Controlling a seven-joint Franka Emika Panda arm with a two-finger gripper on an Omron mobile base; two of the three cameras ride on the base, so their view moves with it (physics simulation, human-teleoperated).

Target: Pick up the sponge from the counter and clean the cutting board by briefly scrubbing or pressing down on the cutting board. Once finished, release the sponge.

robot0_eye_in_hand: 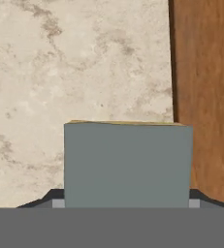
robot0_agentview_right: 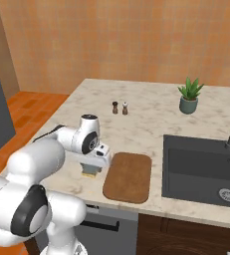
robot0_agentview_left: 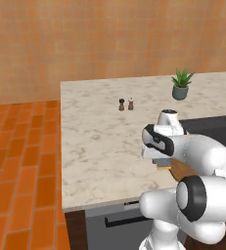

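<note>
In your left base view, the marbled counter (robot0_agentview_left: 100, 141) runs back to an orange wall, with orange tiled floor (robot0_agentview_left: 21, 161) to its left; two small shakers (robot0_agentview_left: 126, 104) and a potted plant (robot0_agentview_left: 181, 84) stand far back. In your right base view, the pincer (robot0_agentview_right: 91, 171) points down on the sponge (robot0_agentview_right: 90, 174), just left of the cutting board (robot0_agentview_right: 129, 177), beside the dark sink (robot0_agentview_right: 206, 172). In your hand view, the sponge (robot0_eye_in_hand: 127, 164) sits between the fingertips, the pincer grasping it, board (robot0_eye_in_hand: 205, 92) alongside.

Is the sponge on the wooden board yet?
No. The sponge is held beside the cutting board, above the counter, in the gripper.
</note>
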